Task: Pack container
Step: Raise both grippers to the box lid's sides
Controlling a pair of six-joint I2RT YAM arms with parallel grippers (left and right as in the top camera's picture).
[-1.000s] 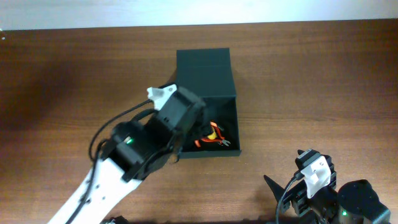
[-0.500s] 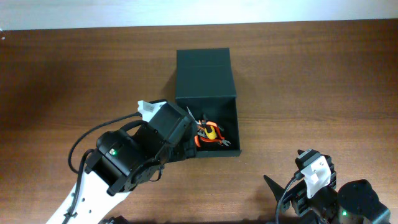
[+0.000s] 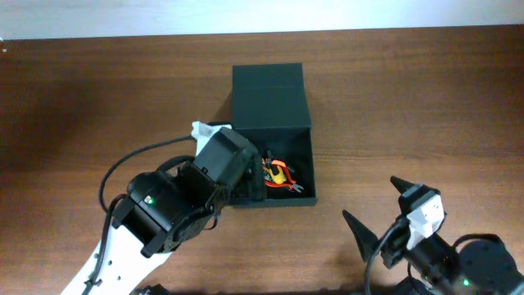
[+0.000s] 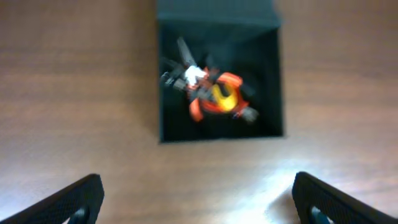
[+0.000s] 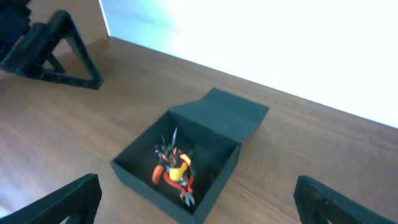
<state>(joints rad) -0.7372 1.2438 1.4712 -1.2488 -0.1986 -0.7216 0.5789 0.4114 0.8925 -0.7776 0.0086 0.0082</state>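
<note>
Found the dark green-black matte rectangular container (image 4: 261,74) open, just ahead of the left gripper (image 4: 199,193) and centred between its fingertips, the hinged flap lid (image 3: 268,94) folded back on the side farthest from them. Saw inside, about mid-floor, a small tangle of orange- and yellow-handled metal tools (image 4: 211,96), too blurred to name singly. Noted the left fingers spread to their widest and gripping nothing, poised over the brown wooden table (image 3: 426,98) just short of the near wall. Noted the right gripper (image 5: 198,193) equally wide and empty, the container well ahead of its fingers and between them. Spotted nothing loose outside the box in the parts of the table on view. Judged the loading done or nearly so, and closing the lid the step now due. Reckoned on needing a finger carried beyond the far rim, set behind the flap's free edge, then swept back toward the near wall, clear of the tools' upturned tips.
</note>
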